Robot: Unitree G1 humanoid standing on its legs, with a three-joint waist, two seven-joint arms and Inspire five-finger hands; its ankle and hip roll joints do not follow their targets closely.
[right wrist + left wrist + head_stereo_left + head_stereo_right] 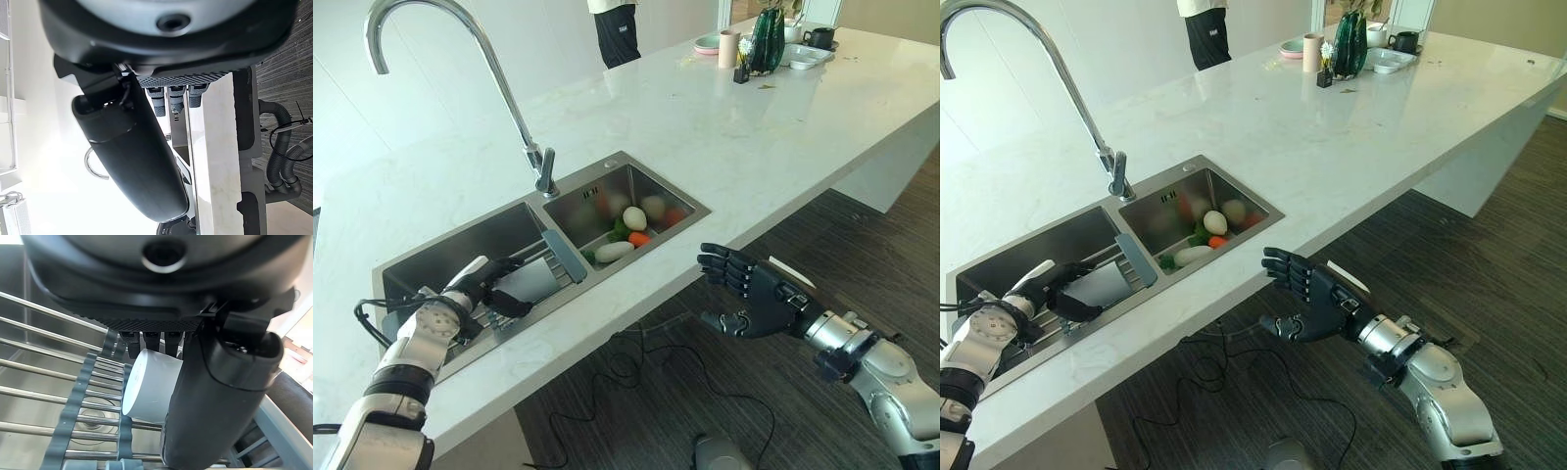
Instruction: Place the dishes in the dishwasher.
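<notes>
One white cup (530,280) lies on its side on the rack (73,406) in the left sink basin (460,245), left hand (475,291) open around it. Lift it straight up so it clears the rack bars before swinging out. Right hand (749,292) hangs past the counter (724,127) edge, fingers spread, holding nothing.

One white cup (530,280), two sink basins (445,257), one faucet (499,93).

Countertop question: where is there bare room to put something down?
The white countertop lies bare between the faucet and the far-end dishes. The right basin is crowded with vegetables; the left basin's rack carries a cup between the left robot hand's open fingers.
</notes>
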